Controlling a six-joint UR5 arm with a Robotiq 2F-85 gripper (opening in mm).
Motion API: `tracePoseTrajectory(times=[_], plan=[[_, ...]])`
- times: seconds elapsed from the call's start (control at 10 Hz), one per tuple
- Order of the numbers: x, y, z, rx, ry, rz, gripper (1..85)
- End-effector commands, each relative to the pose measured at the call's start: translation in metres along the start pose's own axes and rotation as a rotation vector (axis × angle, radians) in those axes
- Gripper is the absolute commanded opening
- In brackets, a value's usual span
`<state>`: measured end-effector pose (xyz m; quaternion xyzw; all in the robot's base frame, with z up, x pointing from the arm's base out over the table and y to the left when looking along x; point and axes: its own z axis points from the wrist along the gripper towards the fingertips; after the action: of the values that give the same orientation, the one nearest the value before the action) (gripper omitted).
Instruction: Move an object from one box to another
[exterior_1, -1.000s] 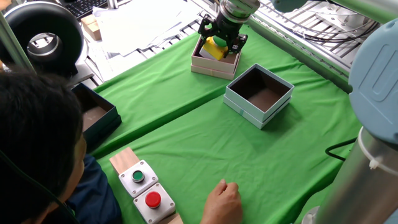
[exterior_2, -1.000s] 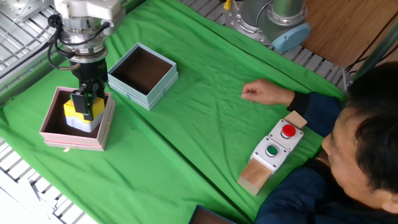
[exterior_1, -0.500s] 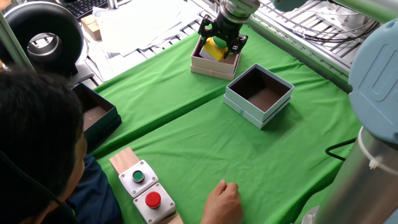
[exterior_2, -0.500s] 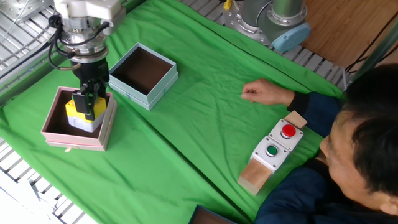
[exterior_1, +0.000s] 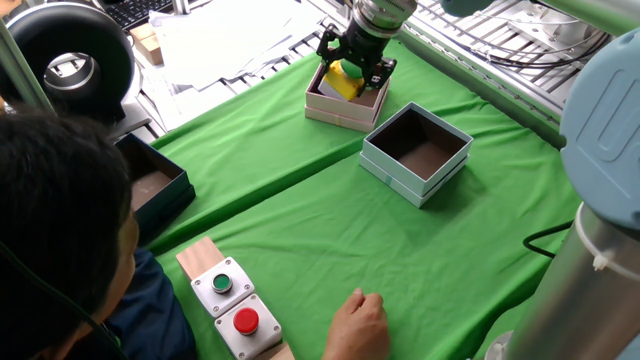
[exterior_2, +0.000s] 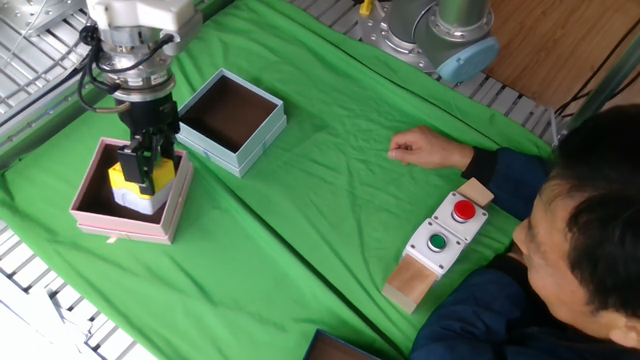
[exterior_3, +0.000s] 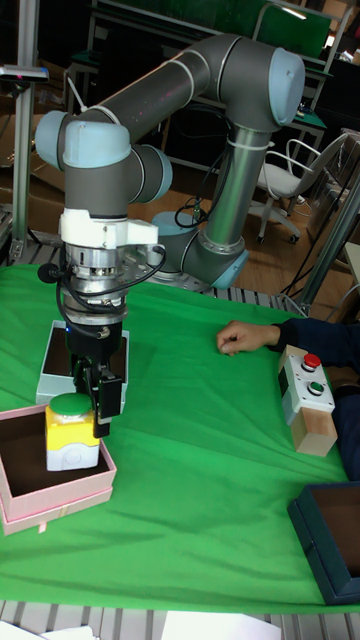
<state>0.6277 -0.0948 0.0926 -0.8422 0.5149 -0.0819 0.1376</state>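
The object (exterior_2: 125, 180), a yellow housing with a green dome button, stands inside the pinkish-white box (exterior_2: 120, 228) at the left of the green cloth. My gripper (exterior_2: 143, 170) reaches down at a tilt into that box and is shut on the object, with a dark finger on either side of it. In the tall fixed view the object (exterior_3: 70, 440) rests low in the pinkish-white box (exterior_3: 60, 495), and the gripper (exterior_3: 98, 400) covers its right side. The blue-grey box (exterior_2: 230, 150) sits right beside it, its brown inside bare. Seen from the opposite side, the gripper (exterior_1: 357, 62) hides part of the object (exterior_1: 345, 82).
A grey switch box (exterior_2: 440, 240) with a green and a red button lies on a wooden block near the person. The person's hand (exterior_2: 415, 150) rests on the cloth at mid-table. A dark navy box (exterior_1: 150, 185) stands at the table edge by the person's head.
My gripper and the object have shifted slightly toward the blue-grey box. The pinkish-white box has slid a little the same way.
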Motion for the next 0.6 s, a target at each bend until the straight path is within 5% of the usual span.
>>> tracePoseTrajectory(times=[0.0,0.5], plan=[[-0.005,0.002,-0.002,-0.007,-0.025,0.021,1.0],[-0.010,0.013,-0.002,-0.051,-0.040,0.128,1.0]])
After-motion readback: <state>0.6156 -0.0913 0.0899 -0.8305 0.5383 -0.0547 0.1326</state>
